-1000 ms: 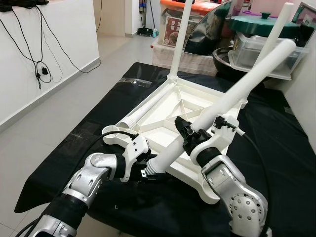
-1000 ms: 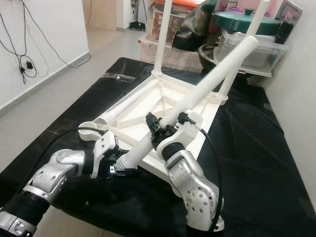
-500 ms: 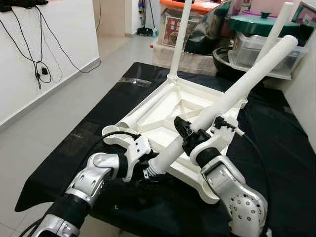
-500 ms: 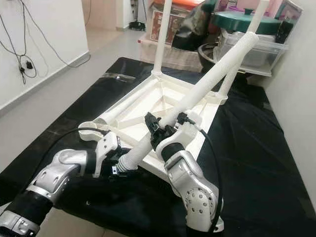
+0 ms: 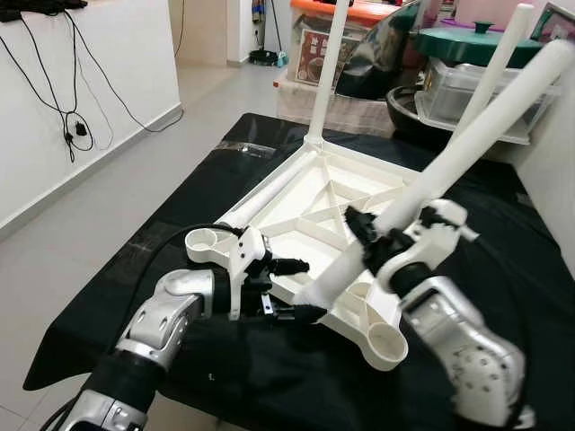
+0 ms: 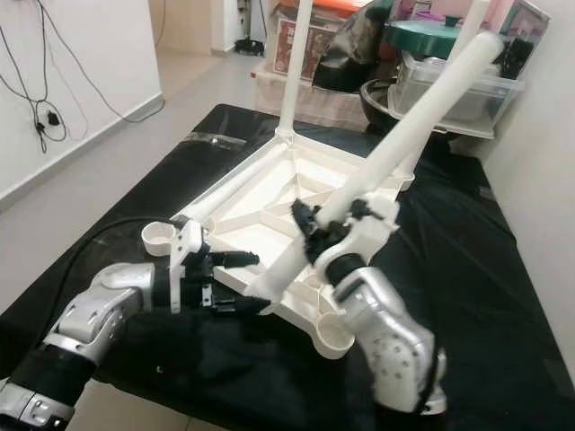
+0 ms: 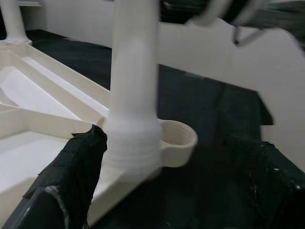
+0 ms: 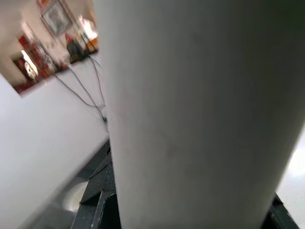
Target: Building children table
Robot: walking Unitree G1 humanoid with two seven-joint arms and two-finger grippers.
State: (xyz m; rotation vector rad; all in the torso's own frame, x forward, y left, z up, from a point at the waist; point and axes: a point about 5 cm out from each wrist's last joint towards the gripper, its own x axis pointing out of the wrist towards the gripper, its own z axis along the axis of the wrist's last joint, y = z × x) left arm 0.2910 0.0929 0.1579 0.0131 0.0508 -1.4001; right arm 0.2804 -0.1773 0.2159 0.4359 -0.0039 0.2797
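White table leg (image 5: 449, 162) clamped in right tool (image 5: 377, 242), tilted, lower end at tabletop's near edge | left tool (image 5: 283, 289) fingers spread, empty, beside it | upturned tabletop (image 5: 305, 224) mid-bench on black cloth (image 5: 162, 260); bare cloth near front edge

The upturned table top (image 5: 305, 211) and its legs (image 5: 467, 148) are plain creamy white on a black cloth (image 5: 162, 233). Silver arms end in black fingers (image 5: 286, 266); the lid (image 5: 481, 43) behind looks dark green, perhaps.
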